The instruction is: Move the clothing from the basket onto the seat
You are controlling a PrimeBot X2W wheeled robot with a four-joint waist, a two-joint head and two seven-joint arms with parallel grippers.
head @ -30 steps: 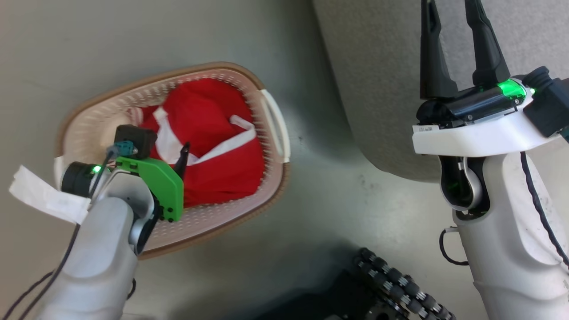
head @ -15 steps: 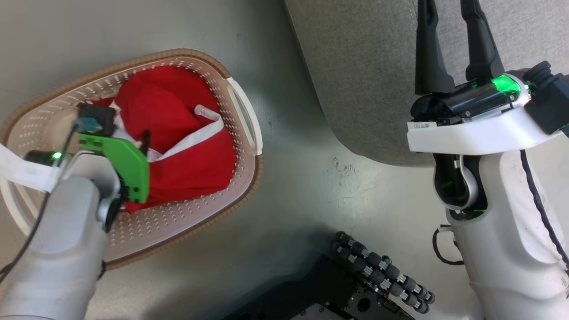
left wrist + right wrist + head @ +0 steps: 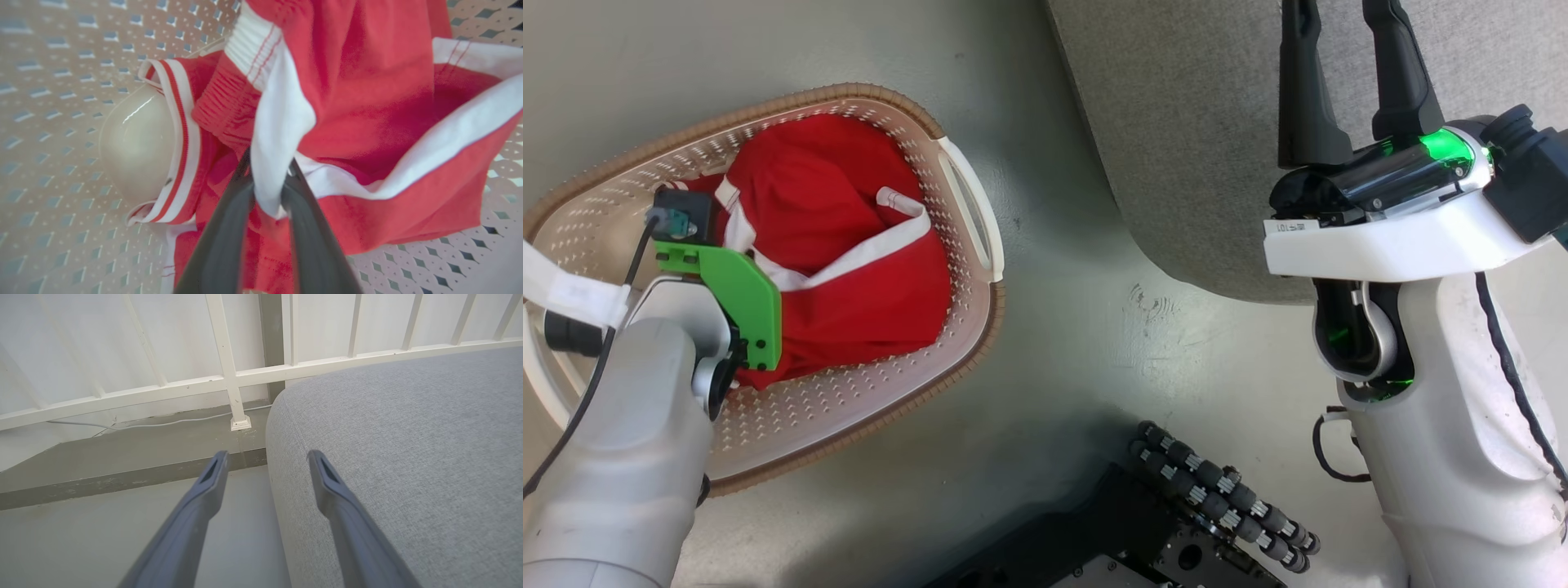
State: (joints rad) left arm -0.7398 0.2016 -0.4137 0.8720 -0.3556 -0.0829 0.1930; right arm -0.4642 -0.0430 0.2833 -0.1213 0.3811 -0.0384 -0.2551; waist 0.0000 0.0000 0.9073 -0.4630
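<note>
- Left claw (image 3: 268,173), dipped into the basket (image 3: 907,392) at frame left, pinches a white stripe of the clothing (image 3: 849,278).
- Right claw (image 3: 267,457), fingers spread and empty, points over the edge of the seat (image 3: 1192,163), upper right.

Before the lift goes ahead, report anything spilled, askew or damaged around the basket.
Nothing spilled or damaged. The clothing lies bunched inside the basket, none over its rim, and the left gripper pinches a white stripe fold. Only oddity: a loose white tape strip sticking out from the left wrist.
</note>
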